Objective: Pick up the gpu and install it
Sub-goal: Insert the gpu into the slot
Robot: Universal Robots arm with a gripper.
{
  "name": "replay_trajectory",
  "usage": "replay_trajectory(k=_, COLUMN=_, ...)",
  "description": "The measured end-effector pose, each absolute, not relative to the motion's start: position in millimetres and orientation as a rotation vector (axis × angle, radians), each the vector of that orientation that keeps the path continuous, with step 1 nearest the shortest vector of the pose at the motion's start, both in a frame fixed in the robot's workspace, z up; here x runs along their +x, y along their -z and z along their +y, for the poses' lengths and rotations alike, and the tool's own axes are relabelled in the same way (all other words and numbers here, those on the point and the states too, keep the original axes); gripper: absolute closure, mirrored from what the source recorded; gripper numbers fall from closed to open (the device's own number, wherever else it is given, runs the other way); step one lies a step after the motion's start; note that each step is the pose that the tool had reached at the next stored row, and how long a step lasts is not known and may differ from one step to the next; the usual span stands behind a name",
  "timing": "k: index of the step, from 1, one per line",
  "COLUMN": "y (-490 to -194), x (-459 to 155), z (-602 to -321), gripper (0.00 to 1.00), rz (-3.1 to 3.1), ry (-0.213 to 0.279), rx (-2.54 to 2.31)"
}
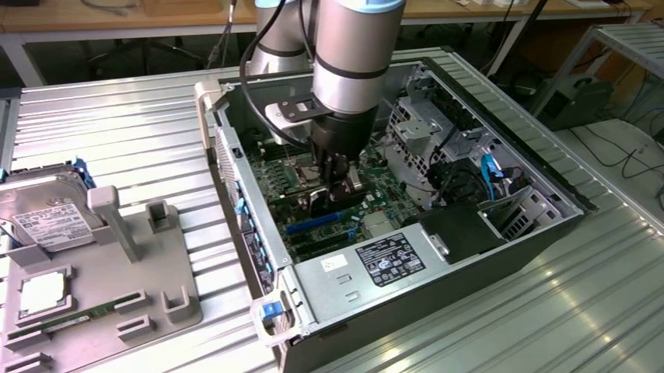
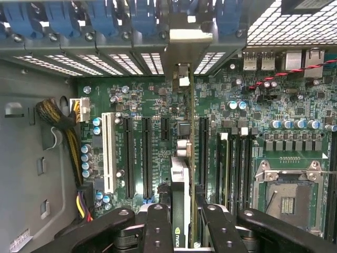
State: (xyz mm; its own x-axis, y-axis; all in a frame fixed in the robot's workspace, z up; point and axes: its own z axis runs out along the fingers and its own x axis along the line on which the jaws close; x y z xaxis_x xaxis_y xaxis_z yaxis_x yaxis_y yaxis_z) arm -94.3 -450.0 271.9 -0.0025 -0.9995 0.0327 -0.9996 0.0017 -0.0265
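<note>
Wrist view: end effector (image 2: 184, 231) pinched narrow on gpu (image 2: 181, 176). Card stood on edge between fingers, running along motherboard (image 2: 210, 89) slots, silver bracket end near rear slot covers. Couldn't tell if seated.

Exterior view: arm hung down inside open pc case (image 1: 487, 272), gpu low over board, mid-case. Hard drive (image 1: 47, 210) sat well apart on surface (image 1: 124, 132), exterior view's left.
</note>
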Motion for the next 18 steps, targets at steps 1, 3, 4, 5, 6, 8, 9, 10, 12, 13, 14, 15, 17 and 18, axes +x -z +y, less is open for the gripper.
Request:
replay_trajectory(k=1, y=-272, x=-94, z=-450, gripper=0.73, rz=-2.220, ry=-0.065, rx=2.215)
replay_trajectory(k=3, y=-271, x=-94, z=-449, gripper=0.73, rz=-2.219, ry=-0.065, rx=2.215)
replay_trajectory(k=4, y=-271, x=-94, z=-449, gripper=0.73, rz=-2.219, ry=-0.065, rx=2.215)
replay_trajectory(k=5, y=-271, x=-94, z=-449, gripper=0.73, rz=-2.219, ry=-0.065, rx=2.215)
replay_trajectory(k=6, y=-271, x=-95, z=-449, gripper=0.73, rz=-2.220, ry=-0.065, rx=2.215)
replay_trajectory(k=8, y=-270, x=-95, z=-448, gripper=0.73, rz=-2.220, ry=-0.065, rx=2.215)
replay_trajectory(k=9, y=-270, x=-95, z=-448, gripper=0.73, rz=-2.219, ry=-0.065, rx=2.215)
replay_trajectory(k=10, y=-270, x=-97, z=-448, gripper=0.73, rz=-2.219, ry=-0.063, rx=2.214)
replay_trajectory(k=12, y=-267, x=-98, z=-445, gripper=0.73, rz=-2.218, ry=-0.062, rx=2.214)
replay_trajectory(k=13, y=-267, x=-98, z=-448, gripper=0.73, rz=-2.218, ry=-0.062, rx=2.214)
replay_trajectory(k=14, y=-266, x=-98, z=-452, gripper=0.73, rz=-2.218, ry=-0.061, rx=2.213)
replay_trajectory(k=15, y=-264, x=-96, z=-451, gripper=0.73, rz=-2.219, ry=-0.059, rx=2.211)
replay_trajectory(k=17, y=-262, x=-99, z=-449, gripper=0.73, rz=-2.216, ry=-0.048, rx=2.203)
replay_trajectory(k=18, y=-260, x=-99, z=-449, gripper=0.73, rz=-2.207, ry=-0.025, rx=2.192)
